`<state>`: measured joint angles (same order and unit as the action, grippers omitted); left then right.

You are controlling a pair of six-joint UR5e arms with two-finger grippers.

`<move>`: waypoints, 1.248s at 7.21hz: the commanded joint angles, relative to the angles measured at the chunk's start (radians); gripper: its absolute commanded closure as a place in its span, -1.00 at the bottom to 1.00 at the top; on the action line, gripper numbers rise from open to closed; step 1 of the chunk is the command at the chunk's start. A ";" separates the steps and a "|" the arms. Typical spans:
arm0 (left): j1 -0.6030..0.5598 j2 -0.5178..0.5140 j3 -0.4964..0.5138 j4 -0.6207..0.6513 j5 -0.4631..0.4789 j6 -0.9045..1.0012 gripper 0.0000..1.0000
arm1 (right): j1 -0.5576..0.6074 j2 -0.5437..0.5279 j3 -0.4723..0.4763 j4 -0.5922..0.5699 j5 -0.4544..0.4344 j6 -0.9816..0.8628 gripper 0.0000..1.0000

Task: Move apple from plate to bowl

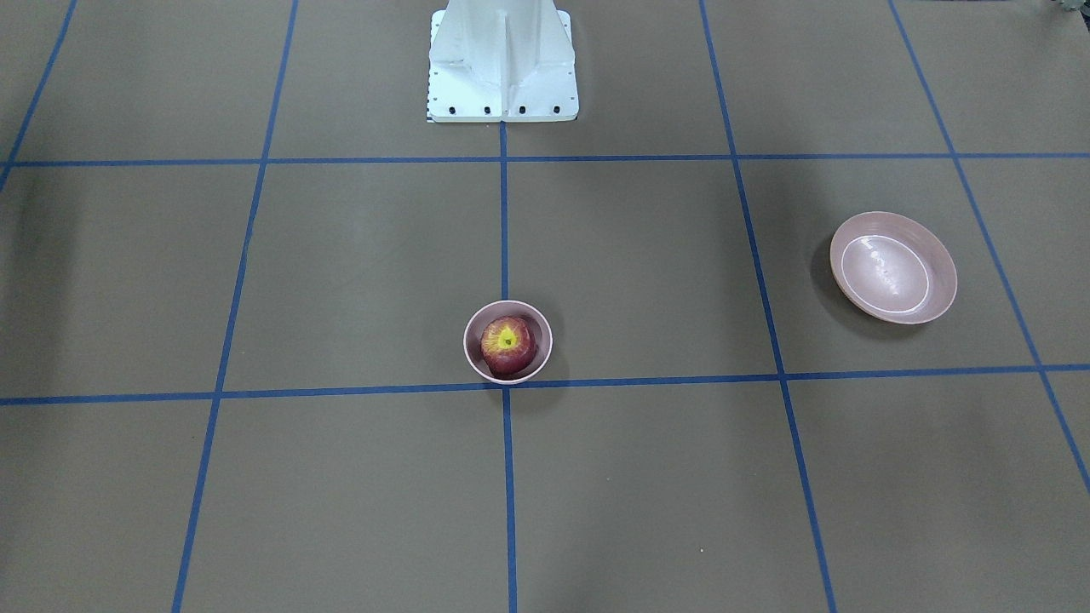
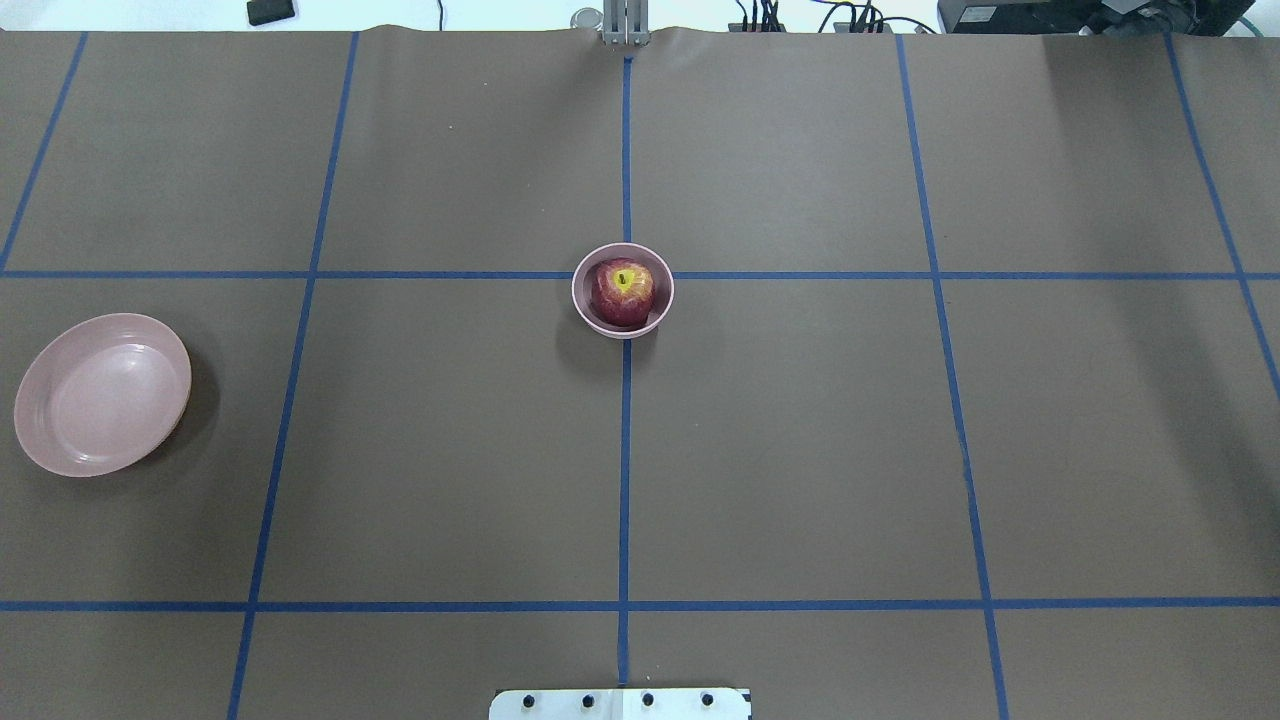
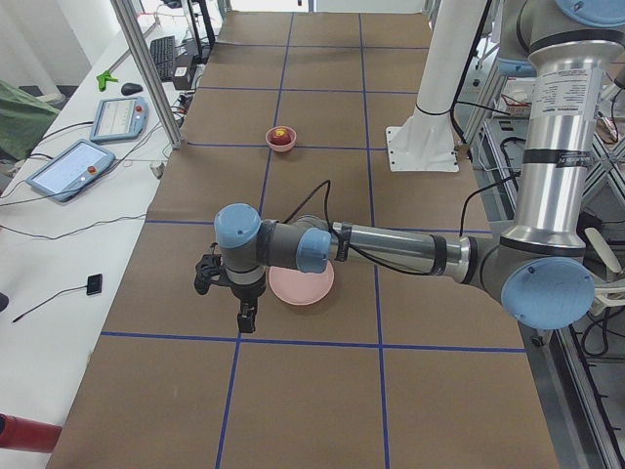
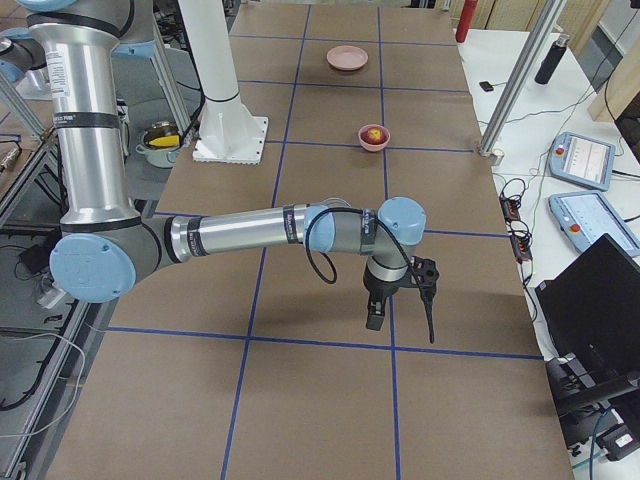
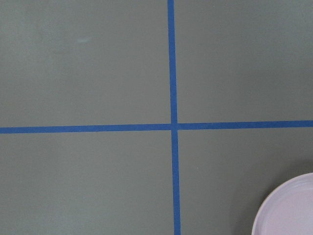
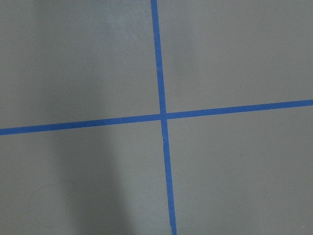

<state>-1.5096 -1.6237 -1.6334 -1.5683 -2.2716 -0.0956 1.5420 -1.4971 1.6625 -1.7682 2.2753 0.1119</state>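
The dark-red apple (image 1: 507, 345) with its yellow stem patch sits inside the small deep pink bowl (image 1: 508, 303) at the table's middle; both also show in the overhead view, apple (image 2: 622, 292) and bowl (image 2: 590, 322). The wide shallow pink plate (image 2: 100, 393) lies empty on the robot's left side (image 1: 894, 268). My left gripper (image 3: 246, 320) hangs above the table just beside the plate (image 3: 305, 289); I cannot tell if it is open or shut. My right gripper (image 4: 375, 320) hangs over bare table at the far right end; its state cannot be told either.
The white robot base (image 1: 502, 68) stands at the table's robot-side edge. Blue tape lines grid the brown table. The plate's rim (image 5: 288, 210) shows at the lower right corner of the left wrist view. Metal frame posts (image 3: 146, 68) and teach pendants (image 3: 73, 168) stand off the operators' side.
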 commanded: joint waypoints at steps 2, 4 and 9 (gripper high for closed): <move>-0.001 0.016 0.009 0.010 -0.011 0.022 -0.98 | 0.000 -0.003 -0.030 0.003 0.004 -0.001 -1.00; -0.001 0.018 0.018 0.008 -0.012 0.020 -0.98 | 0.000 -0.015 -0.027 0.003 0.013 0.000 -1.00; 0.000 0.025 0.020 -0.001 -0.011 0.022 -0.98 | 0.000 -0.017 -0.023 0.003 0.012 0.000 -1.00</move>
<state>-1.5097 -1.5984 -1.6149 -1.5685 -2.2831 -0.0738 1.5417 -1.5141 1.6372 -1.7656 2.2874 0.1120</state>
